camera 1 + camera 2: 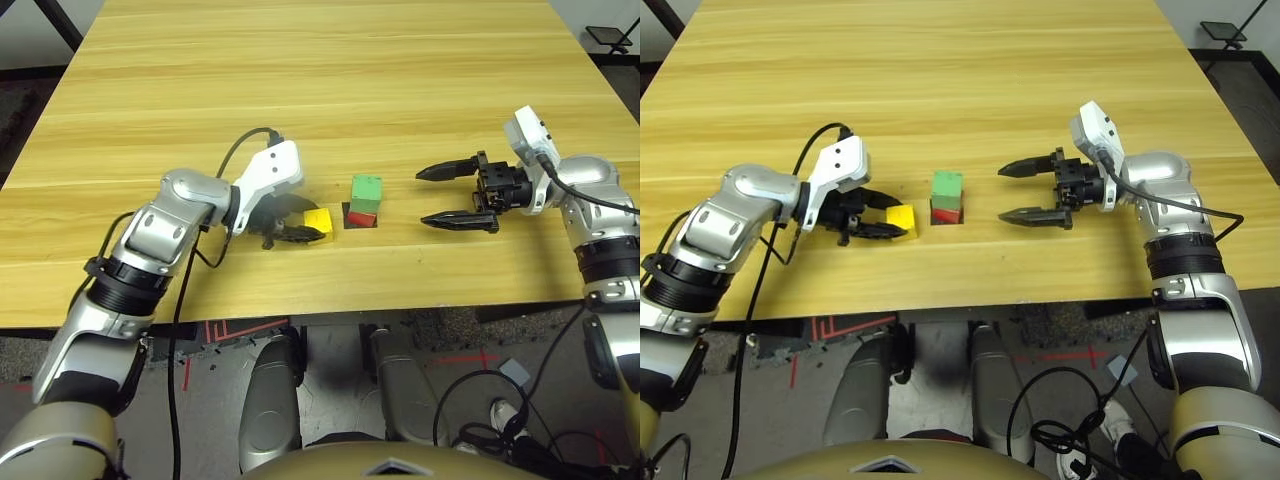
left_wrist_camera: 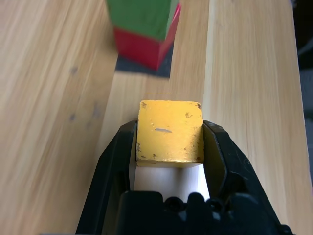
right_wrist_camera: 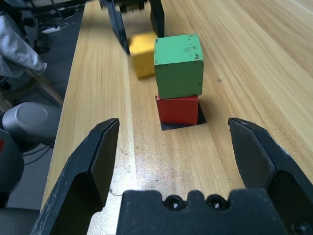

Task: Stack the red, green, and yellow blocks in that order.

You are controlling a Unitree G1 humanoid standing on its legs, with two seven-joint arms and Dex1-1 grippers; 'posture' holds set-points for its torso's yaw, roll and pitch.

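Your left claw (image 1: 888,222) is pinching the yellow block (image 2: 169,130): in the left wrist view both black fingers (image 2: 115,166) press flat against its two opposite sides, and the block's top face shows a few scuffs. The yellow block sits low over the bench (image 1: 300,80), just beside the stack on its left; whether it touches the wood you cannot tell. The green block (image 1: 366,190) rests on the red block (image 1: 362,216), turned slightly askew to it, and the red block stands on a flat black square patch (image 3: 166,126). Your right claw (image 1: 448,196) is spread wide, fingers apart and holding nothing, poised to the right of the stack, near it but clear of it.
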